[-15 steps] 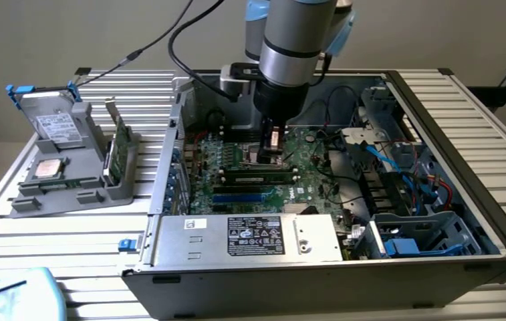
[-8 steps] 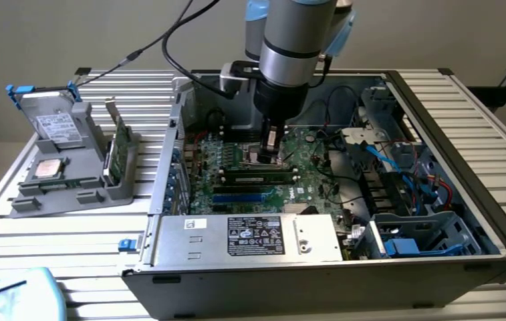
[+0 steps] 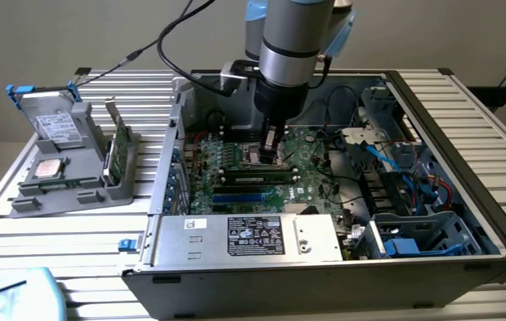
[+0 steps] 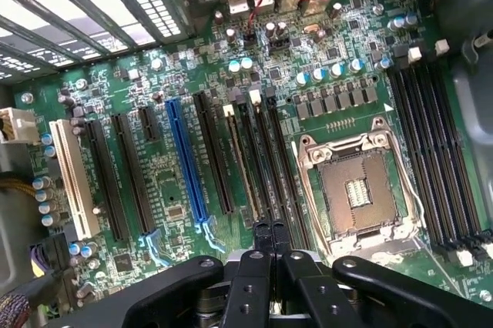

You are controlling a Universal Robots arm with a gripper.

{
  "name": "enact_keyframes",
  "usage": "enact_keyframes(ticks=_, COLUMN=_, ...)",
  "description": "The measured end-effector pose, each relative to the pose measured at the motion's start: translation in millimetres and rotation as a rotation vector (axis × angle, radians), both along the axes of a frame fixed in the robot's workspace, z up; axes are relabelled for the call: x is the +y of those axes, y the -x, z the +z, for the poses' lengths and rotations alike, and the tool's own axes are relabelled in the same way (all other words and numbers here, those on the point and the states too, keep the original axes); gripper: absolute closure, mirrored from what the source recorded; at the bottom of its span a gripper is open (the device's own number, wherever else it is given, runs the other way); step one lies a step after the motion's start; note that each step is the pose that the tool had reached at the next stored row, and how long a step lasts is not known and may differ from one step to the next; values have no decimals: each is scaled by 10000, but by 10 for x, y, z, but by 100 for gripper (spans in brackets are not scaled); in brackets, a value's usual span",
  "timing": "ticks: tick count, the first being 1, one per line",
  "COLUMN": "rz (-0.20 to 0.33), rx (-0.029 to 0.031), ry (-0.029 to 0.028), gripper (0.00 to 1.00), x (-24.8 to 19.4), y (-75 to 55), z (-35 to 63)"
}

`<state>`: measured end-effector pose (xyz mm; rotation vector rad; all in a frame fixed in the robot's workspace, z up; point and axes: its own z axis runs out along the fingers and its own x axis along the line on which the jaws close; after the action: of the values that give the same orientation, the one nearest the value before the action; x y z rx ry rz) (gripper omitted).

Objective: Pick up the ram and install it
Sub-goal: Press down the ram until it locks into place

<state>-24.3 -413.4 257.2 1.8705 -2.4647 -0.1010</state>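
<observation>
The pincer (image 4: 269, 229), shut and empty above the ram (image 3: 258, 176) in its slot, could jam down and crack it.

The arm (image 3: 293, 40) is cut off by the exterior view's upper edge, and a blue thing (image 3: 7, 294) (unidentifiable) by its lower corner.

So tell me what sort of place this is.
Probably a robotics lab bench for PC assembly: an open computer case lies on a slatted aluminium table, with a grey parts holder beside it.
</observation>
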Motion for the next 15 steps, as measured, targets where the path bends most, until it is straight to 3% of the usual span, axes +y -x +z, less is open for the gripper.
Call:
enact_keyframes(ticks=10, rz=-885, rx=-395, ry=269, gripper=89, x=0, y=0, z=-1)
enact_keyframes(ticks=12, rz=-1089, rx=-458, ry=305, gripper=89, x=-1, y=0, z=0)
enact_keyframes(ticks=15, rz=-1438, rx=-508, ry=321, gripper=89, x=0, y=0, z=-2)
